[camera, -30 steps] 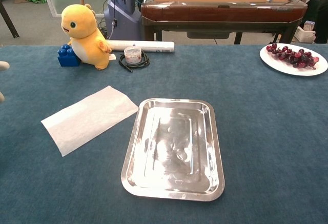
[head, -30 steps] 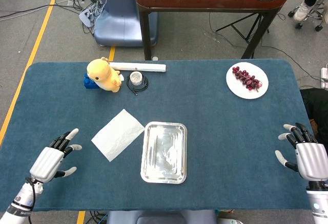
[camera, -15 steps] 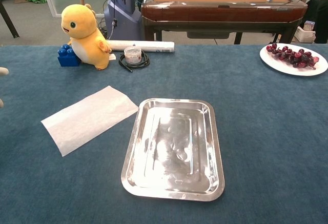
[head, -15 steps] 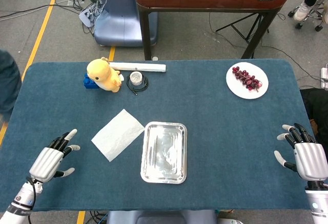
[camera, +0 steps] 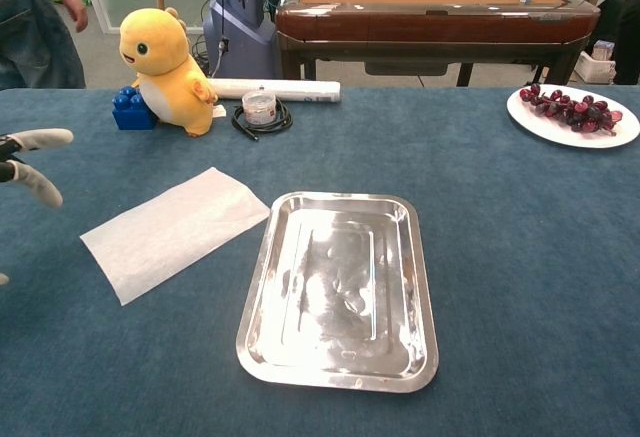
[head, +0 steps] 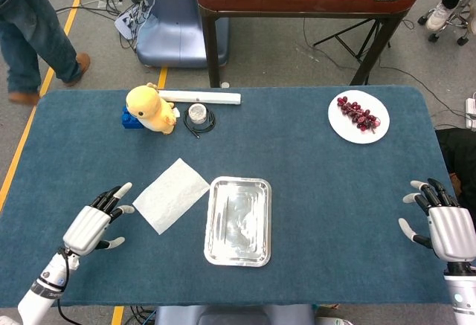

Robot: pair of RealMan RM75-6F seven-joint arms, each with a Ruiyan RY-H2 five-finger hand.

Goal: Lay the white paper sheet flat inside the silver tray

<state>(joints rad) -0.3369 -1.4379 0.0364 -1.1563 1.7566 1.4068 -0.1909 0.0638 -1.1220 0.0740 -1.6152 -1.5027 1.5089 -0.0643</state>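
Note:
The white paper sheet (head: 172,194) (camera: 175,230) lies flat on the blue tablecloth, just left of the silver tray (head: 239,221) (camera: 340,290), which holds nothing. My left hand (head: 97,221) hovers open a short way left of the sheet, fingers spread and pointing toward it; only its fingertips (camera: 38,139) show at the chest view's left edge. At the table's right edge my right hand (head: 441,221) stays open and far from both.
A yellow plush duck (head: 151,108) beside a blue brick, a white roll (head: 201,97) and a small jar with a black cable (head: 198,114) stand at the back left. A plate of grapes (head: 358,116) sits back right. A person (head: 30,27) walks past the left.
My left hand has moved right, toward the paper sheet. A person has come into view behind the table's left corner. The right hand, sheet and tray stay put.

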